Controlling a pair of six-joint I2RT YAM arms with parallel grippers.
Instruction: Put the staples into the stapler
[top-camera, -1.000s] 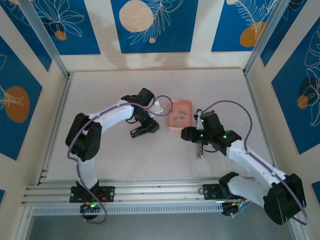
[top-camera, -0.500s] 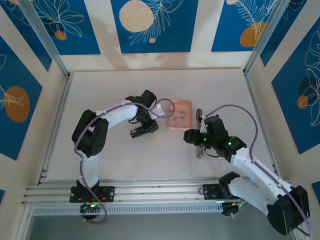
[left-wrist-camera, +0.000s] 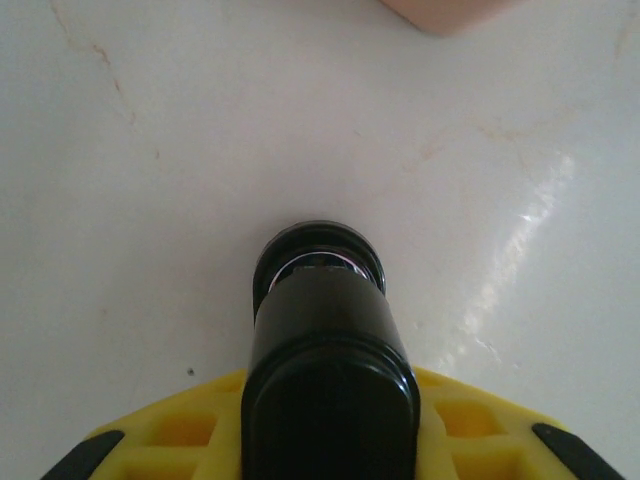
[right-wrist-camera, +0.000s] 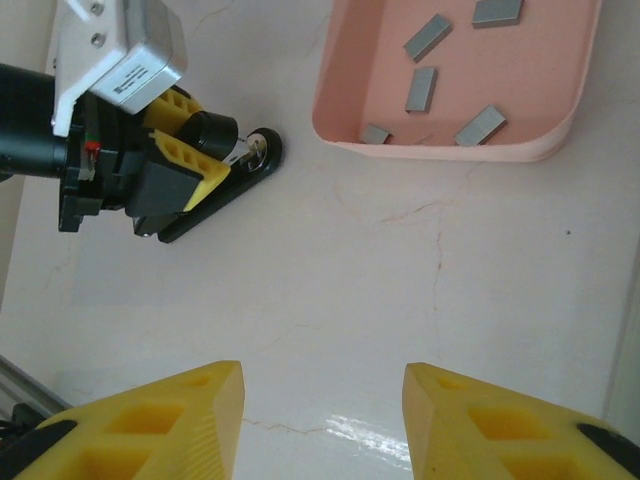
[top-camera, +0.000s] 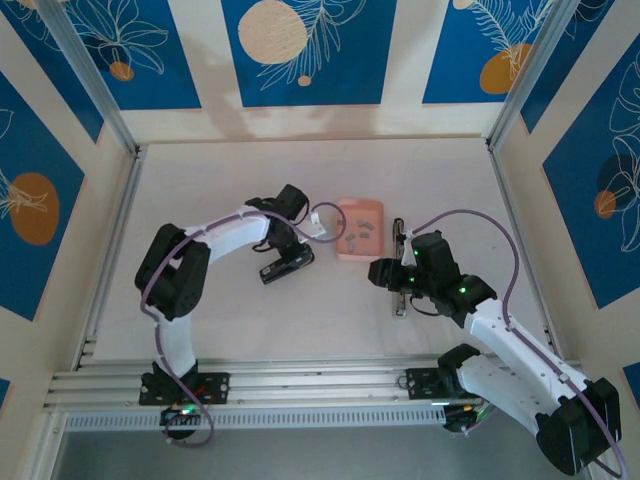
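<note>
The black stapler [top-camera: 289, 266] lies on the table left of the pink tray [top-camera: 360, 211]. My left gripper [top-camera: 281, 262] is shut on it. In the left wrist view, yellow fingers [left-wrist-camera: 170, 432] press both sides of the stapler [left-wrist-camera: 320, 300], seen end-on. The right wrist view shows the left gripper [right-wrist-camera: 186, 166] clamped on the stapler [right-wrist-camera: 240, 176], whose front end points toward the tray [right-wrist-camera: 450, 152]. Several grey staples [right-wrist-camera: 421, 88] lie loose in the tray; from above these staples [top-camera: 358, 236] look like small specks. My right gripper [right-wrist-camera: 322, 388] hangs open over bare table, just below the tray [top-camera: 384, 272].
A thin dark object [top-camera: 399, 236] lies right of the tray, partly under my right arm. Metal rails [top-camera: 300, 385] run along the near edge. Patterned walls close in the back and both sides. One corner of the tray [left-wrist-camera: 450, 12] shows ahead of the left gripper.
The left gripper's jaws have closed onto the stapler. The left elbow swung slightly. The right gripper has drifted a little and its jaws have narrowed slightly.
</note>
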